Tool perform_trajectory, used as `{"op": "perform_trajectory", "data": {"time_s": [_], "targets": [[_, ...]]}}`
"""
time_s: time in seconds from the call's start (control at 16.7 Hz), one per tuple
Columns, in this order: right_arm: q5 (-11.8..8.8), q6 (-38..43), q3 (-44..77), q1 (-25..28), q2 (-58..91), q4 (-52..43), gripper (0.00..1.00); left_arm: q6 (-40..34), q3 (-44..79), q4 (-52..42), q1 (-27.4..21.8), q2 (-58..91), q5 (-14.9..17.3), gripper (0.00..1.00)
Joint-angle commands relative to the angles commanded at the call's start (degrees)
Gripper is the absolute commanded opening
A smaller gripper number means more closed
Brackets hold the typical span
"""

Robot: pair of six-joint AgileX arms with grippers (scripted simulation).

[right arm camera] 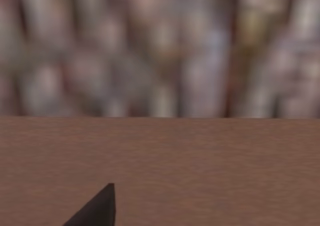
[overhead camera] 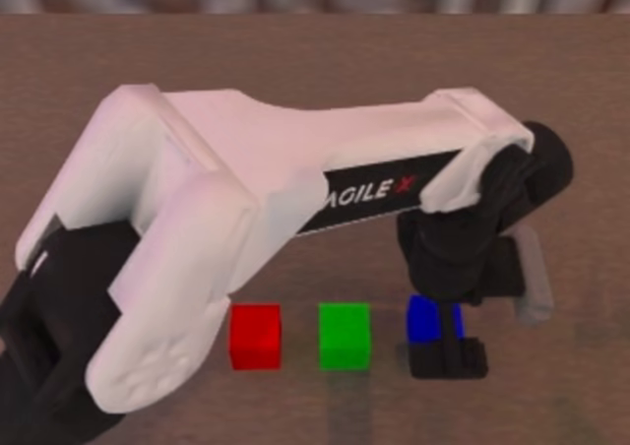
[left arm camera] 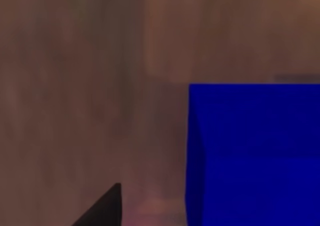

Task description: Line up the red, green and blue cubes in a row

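The red cube point(overhead camera: 255, 336), the green cube point(overhead camera: 344, 336) and the blue cube point(overhead camera: 425, 319) sit side by side on the brown table, evenly spaced, toward its near edge. My left arm reaches across from the left, and its gripper point(overhead camera: 445, 342) hangs right over the blue cube, hiding part of it. In the left wrist view the blue cube point(left arm camera: 255, 156) fills the lower right. One dark fingertip point(left arm camera: 107, 211) stands apart from it with bare table between, so the gripper is open. Of my right gripper only one fingertip point(right arm camera: 100, 211) shows, over bare table.
The left arm's white link point(overhead camera: 246, 209) spans the middle of the table above the cubes. The table's far edge point(overhead camera: 315, 16) meets a blurred backdrop. My right arm is outside the top view.
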Motion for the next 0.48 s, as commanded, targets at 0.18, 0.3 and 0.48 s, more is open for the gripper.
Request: {"op": "perform_trajectory", "data": {"time_s": [0.18,0.3,0.48], "targets": [[0.0,0.0,0.0,0.0,0.0,0.0,1.00,0.0,2.3,-2.4,0.1,-0.2,-0.1,1.00],[0.0,0.0,0.0,0.0,0.0,0.0,1.00,-0.1,5.7,-6.5,0.5,-0.7,-0.1,1.00],[0.0,0.0,0.0,0.0,0.0,0.0,1.00,-0.1,10.9,-12.8,0.9,-1.6,0.0,1.00]]}}
